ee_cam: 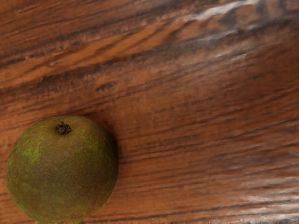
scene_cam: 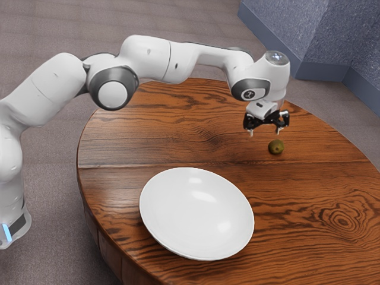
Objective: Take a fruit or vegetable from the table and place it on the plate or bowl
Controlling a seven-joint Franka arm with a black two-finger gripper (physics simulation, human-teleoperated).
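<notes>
Plate (scene_cam: 196,214) foremost; roundish fruit (ee_cam: 60,170) sits stem-up near hand (scene_cam: 267,127).

glossy grained wood table (scene_cam: 178,136), smooth glossy white plate (scene_cam: 196,212), matt rough-skinned fruit (ee_cam: 60,170).

It looks like a room in a home. A round table (scene_cam: 178,136) of dark wood with a white plate (scene_cam: 196,212) stands on a grey-brown floor (scene_cam: 53,29). Far behind the jaws of the gripper (scene_cam: 265,129) is a blue-grey textured wall with a skirting board.
</notes>
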